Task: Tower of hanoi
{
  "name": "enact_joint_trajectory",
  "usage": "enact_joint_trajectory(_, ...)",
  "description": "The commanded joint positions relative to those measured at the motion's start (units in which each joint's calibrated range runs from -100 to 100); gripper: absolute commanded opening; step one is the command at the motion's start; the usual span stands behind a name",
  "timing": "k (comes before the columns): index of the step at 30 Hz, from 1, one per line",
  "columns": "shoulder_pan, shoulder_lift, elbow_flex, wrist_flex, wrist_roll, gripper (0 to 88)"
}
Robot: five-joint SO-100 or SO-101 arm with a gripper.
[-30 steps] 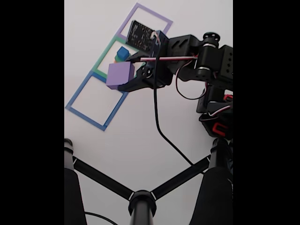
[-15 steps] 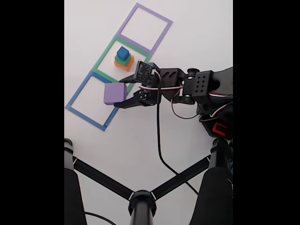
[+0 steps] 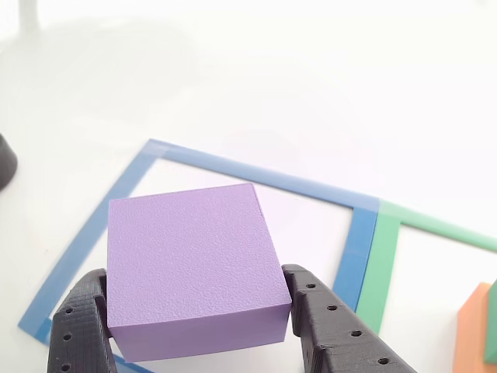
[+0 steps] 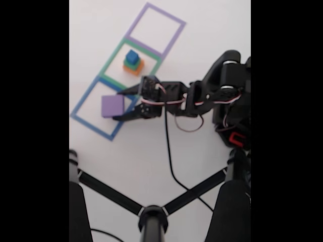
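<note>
The black two-finger gripper [image 4: 119,105] is lowering the large matte purple square block [image 4: 112,106] toward the flat blue square outline [image 4: 81,118], jaws still pinching it; release seems next.

Bright, even light is washing the white desk [image 3: 326,93] nearly to glare toward twelve o'clock in the close view; the arm [image 4: 202,96] is blurring in the fixed view.
</note>
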Motion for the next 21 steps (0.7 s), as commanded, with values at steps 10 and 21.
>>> enact_joint_trajectory(10,0.28,14.99,-13.53,-7.52,0.39,12.4)
enact_joint_trajectory(21,0.66,19.96,-14.17,-11.56,0.39,16.2)
